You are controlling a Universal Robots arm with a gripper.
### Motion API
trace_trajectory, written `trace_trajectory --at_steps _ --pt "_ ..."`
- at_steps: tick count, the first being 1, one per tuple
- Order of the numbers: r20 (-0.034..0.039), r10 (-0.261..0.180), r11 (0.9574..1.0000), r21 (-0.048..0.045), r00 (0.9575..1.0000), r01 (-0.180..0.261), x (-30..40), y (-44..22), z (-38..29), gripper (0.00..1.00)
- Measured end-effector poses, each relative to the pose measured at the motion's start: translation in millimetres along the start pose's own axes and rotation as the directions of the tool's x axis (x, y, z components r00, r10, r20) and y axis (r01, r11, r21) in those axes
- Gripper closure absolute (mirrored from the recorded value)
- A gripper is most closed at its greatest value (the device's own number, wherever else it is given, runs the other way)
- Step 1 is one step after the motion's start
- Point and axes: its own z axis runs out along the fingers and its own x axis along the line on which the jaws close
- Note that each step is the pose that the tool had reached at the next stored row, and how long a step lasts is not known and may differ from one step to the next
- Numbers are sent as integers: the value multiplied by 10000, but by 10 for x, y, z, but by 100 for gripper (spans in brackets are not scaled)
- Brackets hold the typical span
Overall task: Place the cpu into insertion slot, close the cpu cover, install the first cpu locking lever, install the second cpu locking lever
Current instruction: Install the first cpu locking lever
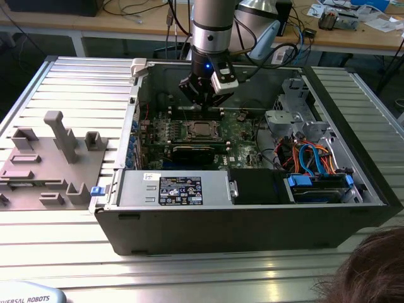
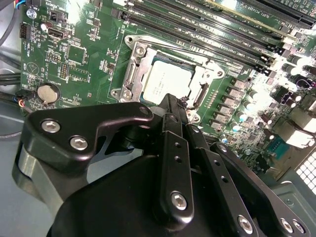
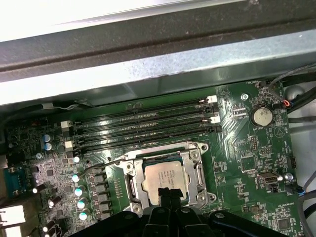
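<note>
The gripper (image 2: 170, 106) hangs low over the motherboard inside the open computer case (image 1: 252, 221), its black fingers (image 3: 168, 197) drawn together to a narrow tip with nothing held between them. In both wrist views the fingertip sits at the edge of the cpu cover (image 3: 195, 170), just beside the cpu (image 3: 165, 178). The cpu lies flat in the insertion slot (image 2: 136, 81), its silver-grey top showing through the square window of the cover, which is folded down over it. A thin wire locking lever (image 3: 106, 164) runs along one side of the slot, slightly raised off the board. Long black memory slots (image 3: 143, 126) lie parallel just beyond the slot, and a round coin battery (image 3: 260, 116) sits near the board's corner. In the exterior view the arm (image 1: 211, 25) descends from above into the rear half of the case, over the middle of the green motherboard (image 1: 243, 136). A grey fixture plate (image 1: 50, 164) rests on the ribbed table (image 1: 189, 271) at the exterior view's left, right beside the case.
</note>
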Motion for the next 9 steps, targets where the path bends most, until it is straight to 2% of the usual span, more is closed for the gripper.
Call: trace_trajectory --at_steps 9 --pt "3 -70 10000 -1 10000 70 0 0 0 89"
